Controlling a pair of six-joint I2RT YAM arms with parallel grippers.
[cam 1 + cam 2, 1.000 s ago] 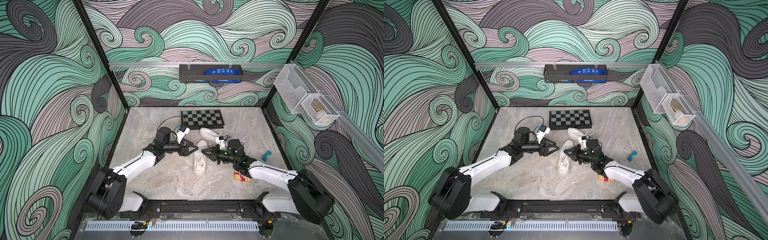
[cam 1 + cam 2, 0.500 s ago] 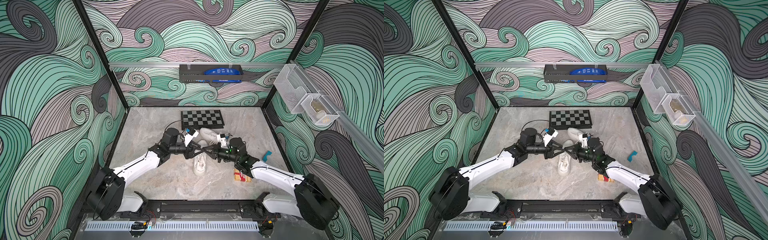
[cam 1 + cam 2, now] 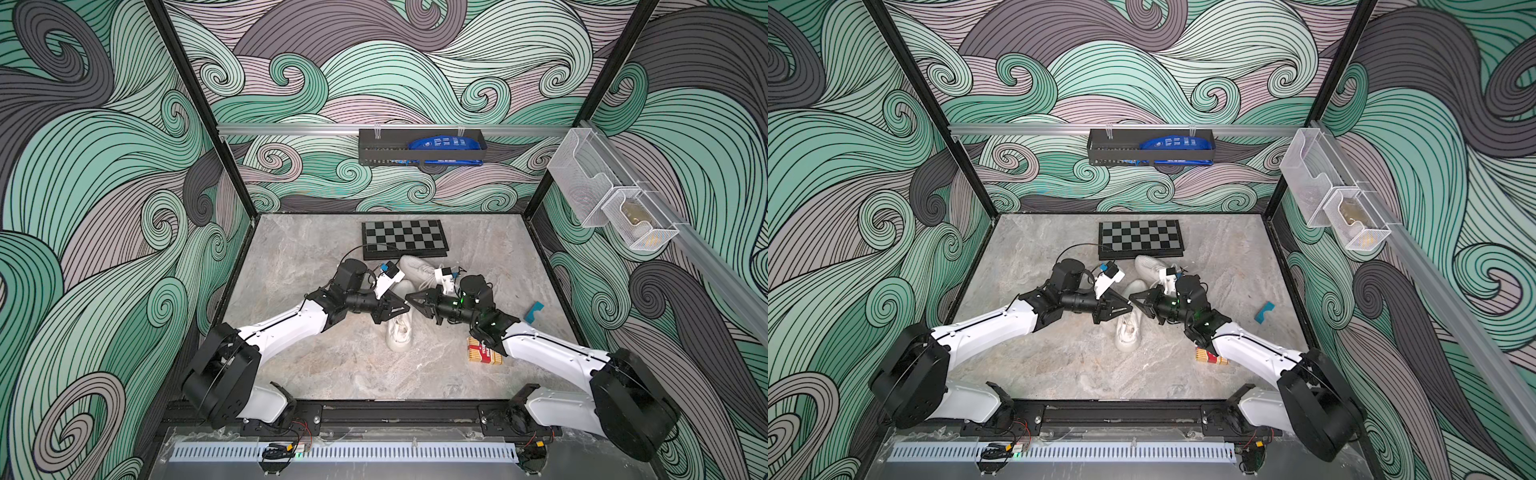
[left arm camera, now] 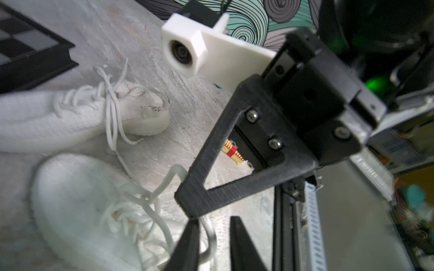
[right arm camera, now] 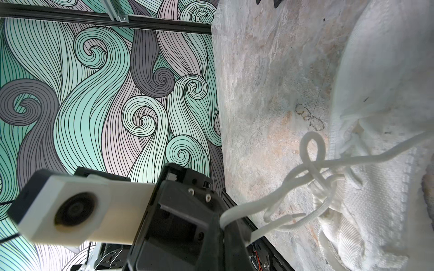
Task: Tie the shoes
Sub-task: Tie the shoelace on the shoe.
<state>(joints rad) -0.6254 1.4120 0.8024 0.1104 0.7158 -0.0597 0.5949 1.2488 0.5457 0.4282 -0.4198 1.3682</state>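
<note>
Two white shoes lie mid-table. The far shoe (image 3: 415,266) (image 4: 47,117) lies by the chessboard with its laces bunched in a knot. The near shoe (image 3: 399,332) (image 3: 1128,332) (image 4: 77,199) (image 5: 375,164) points away from the front rail. Both grippers meet tip to tip above it. My right gripper (image 3: 409,298) (image 5: 222,228) is shut on a lace (image 5: 270,204) that runs from a loose looped knot (image 5: 312,150). My left gripper (image 3: 405,308) (image 4: 213,234) has its jaws narrowly apart. A curl of lace (image 4: 209,237) sits between them, touching one finger.
A folded chessboard (image 3: 405,239) lies at the back of the table. A red and yellow box (image 3: 484,351) sits under the right forearm and a blue piece (image 3: 534,311) to its right. A black shelf (image 3: 419,147) and mesh bins (image 3: 602,199) hang on the walls.
The left arm has swung right until its tip meets the right gripper over the near shoe, and its jaws have narrowed a lot. The right gripper stayed shut on the lace.
</note>
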